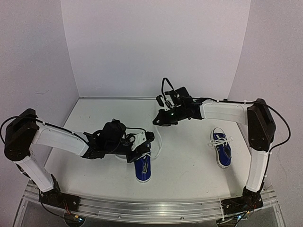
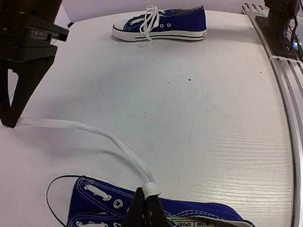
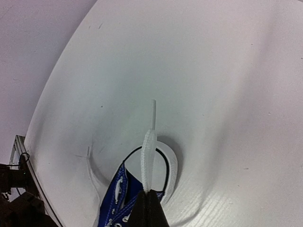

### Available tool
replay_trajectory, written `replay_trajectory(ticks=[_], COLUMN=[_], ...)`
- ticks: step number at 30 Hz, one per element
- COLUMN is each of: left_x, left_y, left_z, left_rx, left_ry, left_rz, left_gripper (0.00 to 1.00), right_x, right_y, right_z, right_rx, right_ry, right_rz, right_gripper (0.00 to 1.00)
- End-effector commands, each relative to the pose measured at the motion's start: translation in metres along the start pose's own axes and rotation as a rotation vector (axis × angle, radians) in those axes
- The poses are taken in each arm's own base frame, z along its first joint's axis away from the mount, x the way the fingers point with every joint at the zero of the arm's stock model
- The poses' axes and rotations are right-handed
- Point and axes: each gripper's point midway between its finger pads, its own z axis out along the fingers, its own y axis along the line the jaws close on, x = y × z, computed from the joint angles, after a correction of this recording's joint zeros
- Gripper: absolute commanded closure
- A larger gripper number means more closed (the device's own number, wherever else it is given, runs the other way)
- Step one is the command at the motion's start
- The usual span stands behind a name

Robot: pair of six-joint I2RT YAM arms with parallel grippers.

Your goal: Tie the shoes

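One blue sneaker (image 1: 142,169) lies at the front centre, toe away from the arm bases, with its white laces loose. My left gripper (image 1: 145,147) is just above it and is shut on one white lace (image 2: 118,142) close to the eyelets (image 2: 147,204). That lace runs slack across the table to my right gripper (image 1: 156,121), which is shut on its free end (image 3: 149,156) above the shoe's white toe cap (image 3: 171,166). The other sneaker (image 1: 221,149) lies at the right with its laces bunched on top; it also shows in the left wrist view (image 2: 163,23).
A second loose lace (image 3: 93,171) curves on the table left of the near shoe. The metal rail (image 1: 151,208) runs along the table's front edge. Grey walls close in the back and both sides.
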Motion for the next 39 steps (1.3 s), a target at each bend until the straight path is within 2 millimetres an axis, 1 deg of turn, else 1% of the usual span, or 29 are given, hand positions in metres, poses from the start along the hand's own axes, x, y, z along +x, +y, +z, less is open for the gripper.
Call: replay_trajectory(ticks=[1,3,6,9,10,12,14,15,18,20,23,26,29,33,38,39], left_x=[-0.033,-0.029,-0.025,-0.023,-0.023,-0.024,-0.023,-0.023,-0.019,-0.016,-0.015,-0.015,-0.014,-0.013,-0.011,-0.011], left_y=[0.006,0.003,-0.001,-0.003,-0.005,-0.007,-0.01,-0.011,-0.014,-0.015,-0.017,-0.018,-0.021,-0.023,-0.024,-0.024], left_z=[0.008,0.012,0.013,0.013,0.013,0.012,0.012,0.011,0.011,0.01,0.009,0.01,0.013,0.012,0.012,0.013], left_rx=[-0.048,-0.047,-0.042,-0.04,-0.04,-0.041,-0.037,-0.035,-0.028,-0.026,-0.024,-0.024,-0.018,-0.015,-0.016,-0.016], left_ry=[-0.082,-0.068,-0.057,-0.055,-0.057,-0.062,-0.062,-0.06,-0.048,-0.041,-0.039,-0.038,-0.027,-0.022,-0.013,-0.01], left_rz=[0.137,0.167,0.191,0.205,0.213,0.225,0.241,0.245,0.253,0.253,0.252,0.254,0.263,0.27,0.271,0.272], left_gripper=[1.0,1.0,1.0,1.0,1.0,1.0,1.0,1.0,1.0,1.0,1.0,1.0,1.0,1.0,1.0,1.0], right_x=[-0.01,-0.023,-0.038,-0.038,-0.04,-0.036,-0.03,-0.023,-0.004,0.005,0.014,0.027,0.042,0.054,0.062,0.061], right_y=[0.03,0.049,0.082,0.117,0.133,0.158,0.177,0.185,0.209,0.213,0.219,0.232,0.244,0.248,0.25,0.251], right_z=[0.01,0.01,0.011,0.016,0.015,0.017,0.02,0.024,0.026,0.028,0.025,0.022,0.024,0.028,0.027,0.025], right_rx=[-0.175,-0.255,-0.383,-0.493,-0.536,-0.609,-0.657,-0.673,-0.744,-0.758,-0.785,-0.83,-0.879,-0.903,-0.924,-0.928], right_ry=[0.02,0.013,0.012,0.033,0.034,0.056,0.078,0.096,0.16,0.189,0.224,0.264,0.319,0.366,0.398,0.398], right_rz=[-0.043,-0.069,-0.116,-0.159,-0.179,-0.202,-0.216,-0.222,-0.24,-0.23,-0.216,-0.219,-0.212,-0.194,-0.181,-0.183], right_gripper=[1.0,1.0,1.0,1.0,1.0,1.0,1.0,1.0,1.0,1.0,1.0,1.0,1.0,1.0,0.75,0.72])
